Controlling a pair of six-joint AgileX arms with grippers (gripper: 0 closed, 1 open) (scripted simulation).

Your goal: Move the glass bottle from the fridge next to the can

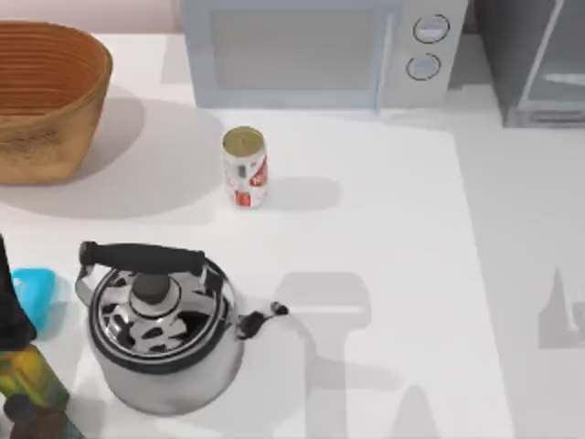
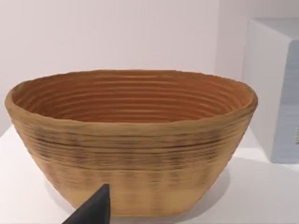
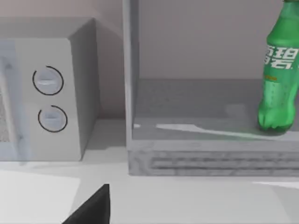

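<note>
I see the green bottle point(image 3: 280, 70) upright inside the fridge point(image 3: 135, 140), whose door is open; the white-and-red can point(image 1: 245, 167) stands upright mid-table.

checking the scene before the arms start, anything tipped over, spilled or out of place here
Nothing stands out. The glass bottle stands upright on the fridge shelf, the can is upright on the table in front of the microwave, and the kettle and basket sit level. No spills show.

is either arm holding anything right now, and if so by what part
Nothing is held. The slim green glass bottle stands untouched inside the grey fridge, and the small white and red can stands alone on the table.
</note>
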